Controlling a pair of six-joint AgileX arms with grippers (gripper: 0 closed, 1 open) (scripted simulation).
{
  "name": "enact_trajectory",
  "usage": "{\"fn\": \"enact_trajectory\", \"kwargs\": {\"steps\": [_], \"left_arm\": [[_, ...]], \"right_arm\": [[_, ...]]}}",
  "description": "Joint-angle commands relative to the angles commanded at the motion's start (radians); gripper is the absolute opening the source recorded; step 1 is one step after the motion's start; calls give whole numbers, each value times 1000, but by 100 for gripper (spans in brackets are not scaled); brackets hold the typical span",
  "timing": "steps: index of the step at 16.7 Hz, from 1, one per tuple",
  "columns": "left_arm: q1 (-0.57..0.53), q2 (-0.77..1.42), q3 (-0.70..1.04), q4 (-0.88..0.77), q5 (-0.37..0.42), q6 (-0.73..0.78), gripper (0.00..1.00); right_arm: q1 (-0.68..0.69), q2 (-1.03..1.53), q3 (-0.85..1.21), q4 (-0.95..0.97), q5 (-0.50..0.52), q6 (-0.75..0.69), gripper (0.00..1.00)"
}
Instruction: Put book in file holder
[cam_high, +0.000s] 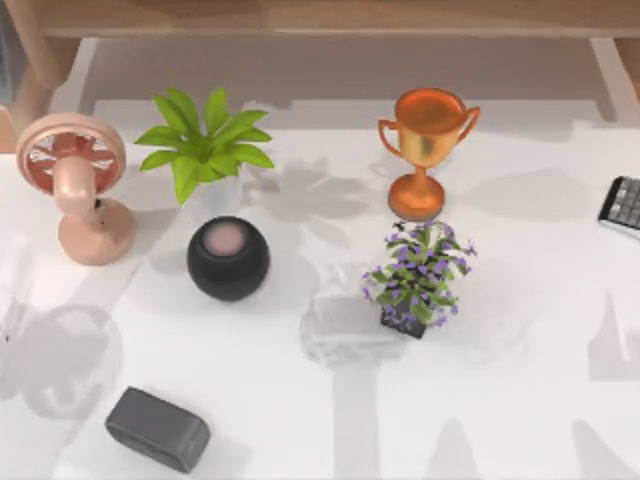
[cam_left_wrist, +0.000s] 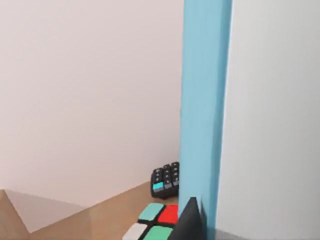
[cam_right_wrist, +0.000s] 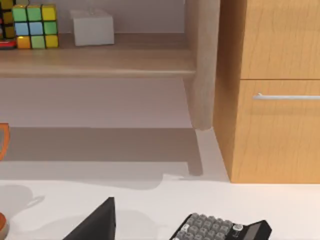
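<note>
The book (cam_left_wrist: 205, 110) stands upright very close in the left wrist view, with a light blue spine and a white cover (cam_left_wrist: 275, 125). One dark fingertip (cam_left_wrist: 189, 222) of my left gripper presses against the foot of the spine, so the gripper looks shut on the book. In the right wrist view one dark fingertip (cam_right_wrist: 95, 222) of my right gripper hangs over the white table, close to a calculator (cam_right_wrist: 220, 227). The file holder is out of view.
On the table stand a pink fan (cam_high: 75, 185), a green plant (cam_high: 200, 145), a black round speaker (cam_high: 228, 257), a gold trophy (cam_high: 425, 150), a purple flower pot (cam_high: 418, 280) and a dark grey box (cam_high: 157, 428). A wooden cabinet (cam_right_wrist: 275, 90) and a shelf with a colour cube (cam_right_wrist: 34, 26) lie behind.
</note>
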Motion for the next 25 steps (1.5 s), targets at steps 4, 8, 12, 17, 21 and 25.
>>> {"fn": "enact_trajectory", "kwargs": {"steps": [4,8,12,17,21,25], "left_arm": [[140,-216,-310,-6,186,220,0],[326,-337,-638,33,351,465,0],[537,-344,-927,138,479,716,0],[778,-221,-1142,379,581,1006,0],[900,-53,-1179,632,626,1193,0],[940,123,-1134,870,653,1319,0]], "right_arm": [[0,0,0,0,0,0,100],[0,0,0,0,0,0,100],[0,0,0,0,0,0,100],[0,0,0,0,0,0,100],[0,0,0,0,0,0,100],[0,0,0,0,0,0,100]]}}
